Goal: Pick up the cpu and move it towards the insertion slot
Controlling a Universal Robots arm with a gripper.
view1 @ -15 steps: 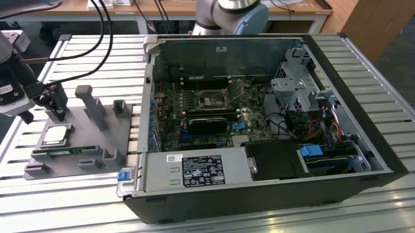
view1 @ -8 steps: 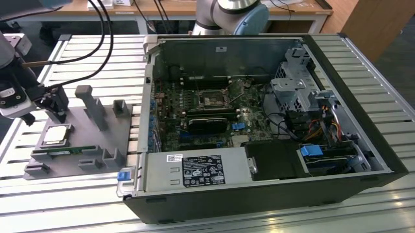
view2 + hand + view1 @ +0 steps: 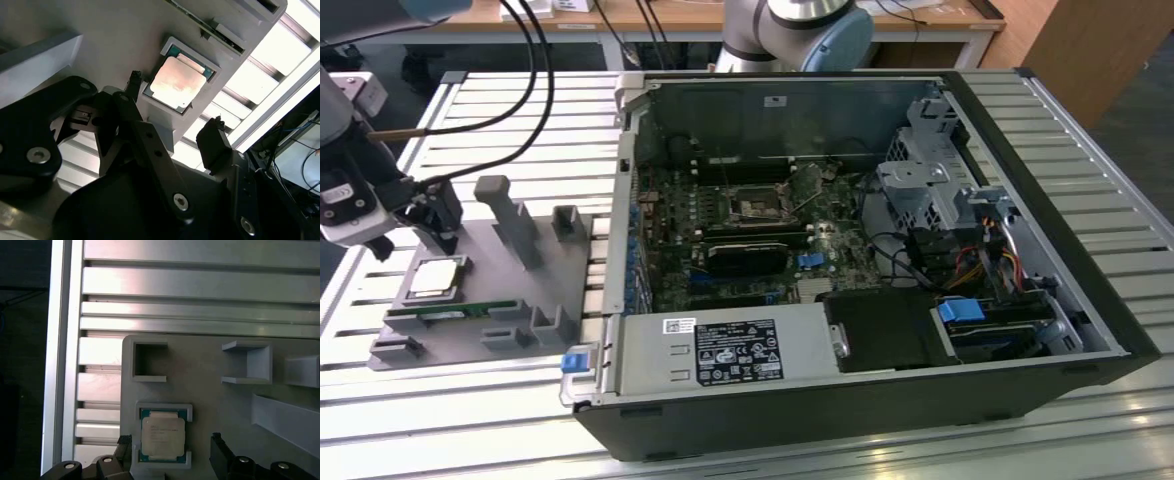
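Slatted metal table [image 3: 1121, 200], pale grey, ribs running across. Wooden desk [image 3: 680, 18] on white legs [image 3: 610, 50] behind it, along far edge. Wooden panel [image 3: 1094, 40] at exterior view's right, dark floor [image 3: 1154, 120] below it. Bright glare on table in both wrist views.

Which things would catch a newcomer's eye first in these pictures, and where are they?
The open black computer case stands in the middle of the exterior view, with the square silvery insertion slot inside it. At the exterior view's left, the shiny square silver cpu lies in a grey plastic tray, and the black gripper hangs open over it.
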